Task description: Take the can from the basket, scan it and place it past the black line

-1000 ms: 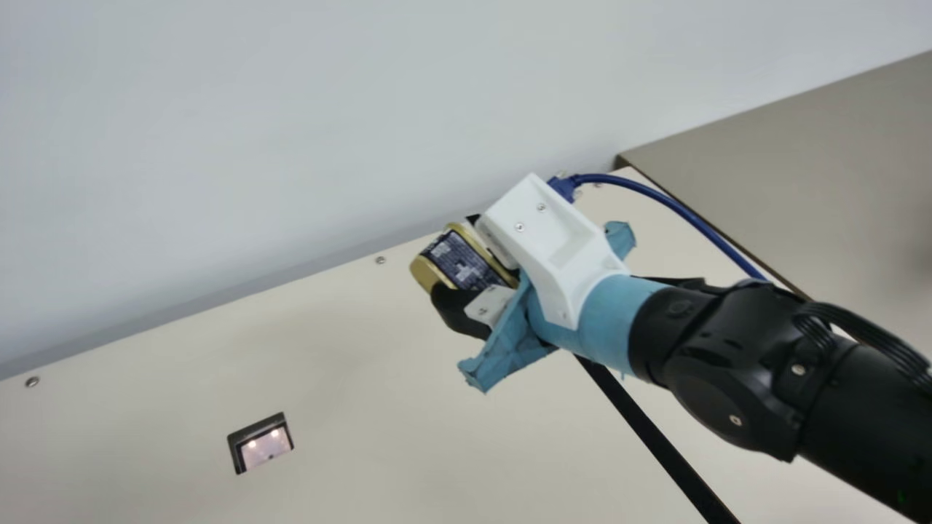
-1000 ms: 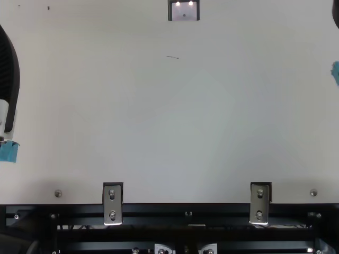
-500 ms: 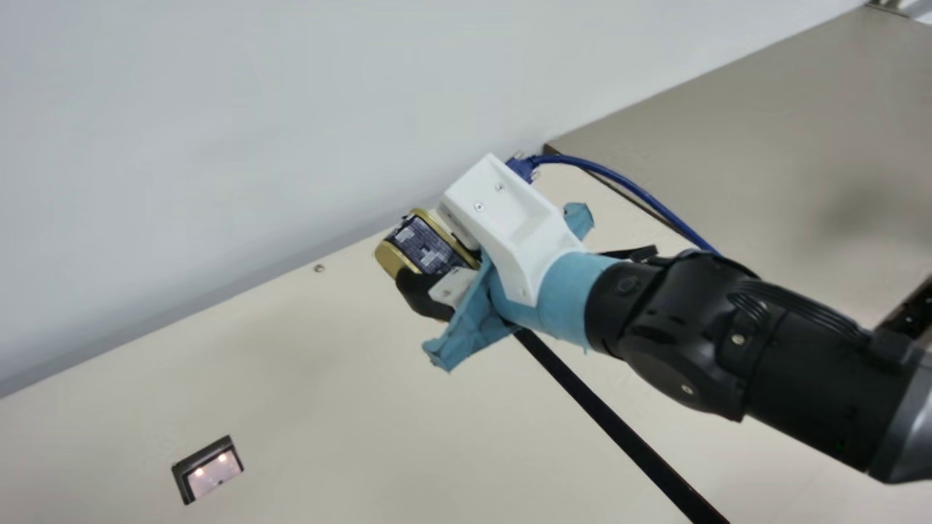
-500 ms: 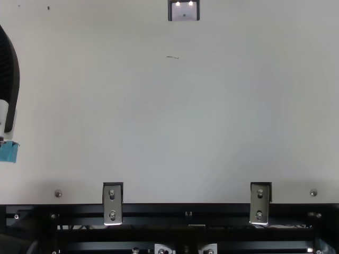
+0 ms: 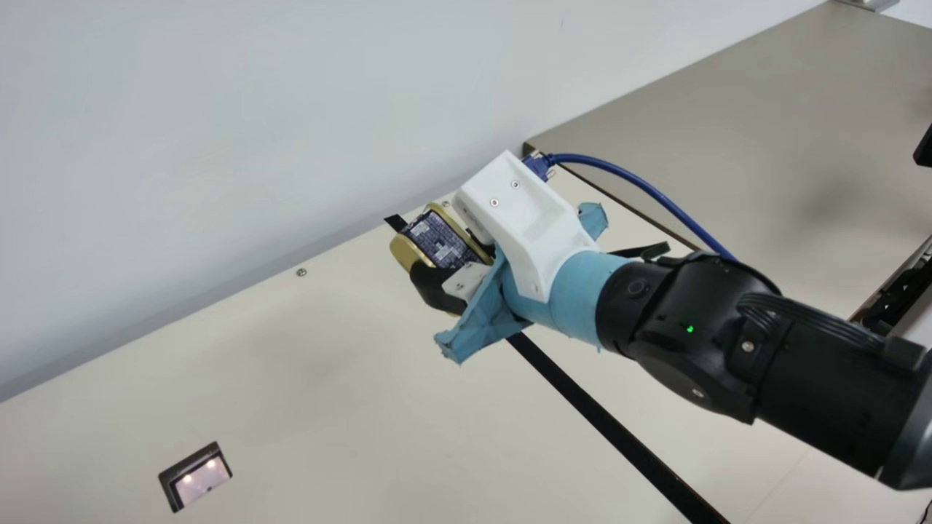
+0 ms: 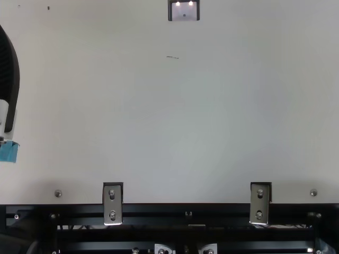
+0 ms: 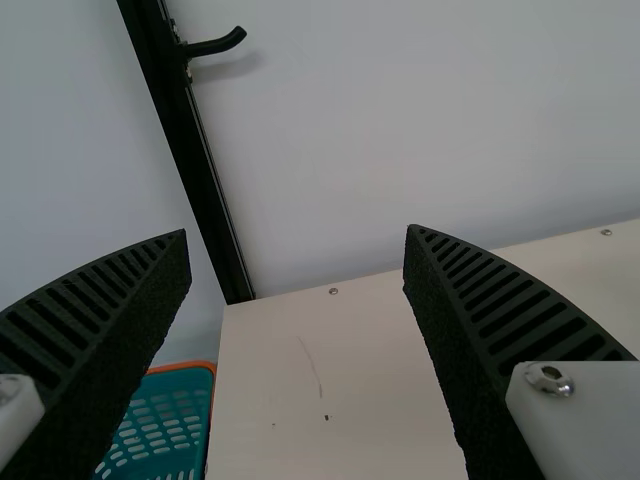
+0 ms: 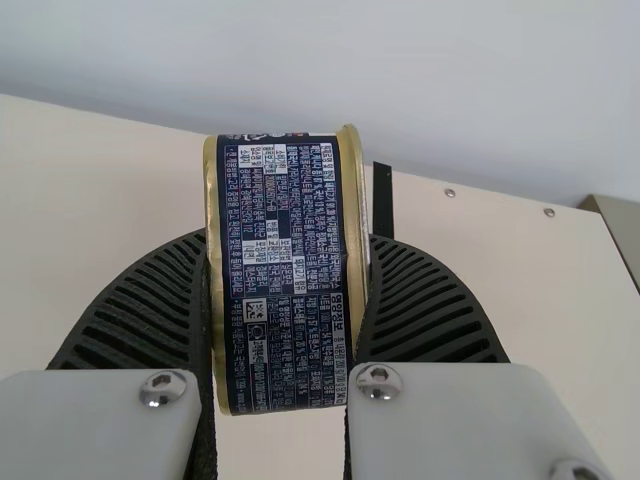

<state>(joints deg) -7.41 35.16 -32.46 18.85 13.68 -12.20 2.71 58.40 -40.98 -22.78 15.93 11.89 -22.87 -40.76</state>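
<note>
Right wrist view, gold-rimmed can (image 8: 285, 270) clamped end to end between the right fingers (image 8: 430, 310), parted just its width; main view shows it overlapping the black line (image 5: 613, 422), likely needing more travel.

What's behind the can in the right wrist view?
Cream table, wall, and a short piece of black line showing just past its rim. What's directly behind the can is covered; can't tell.

Can (image 5: 440, 241) in the right tool (image 5: 453, 251), scanner (image 5: 202, 480) left of the line (image 5: 611, 428), wall (image 5: 255, 145) behind the table (image 5: 328, 378)
</note>
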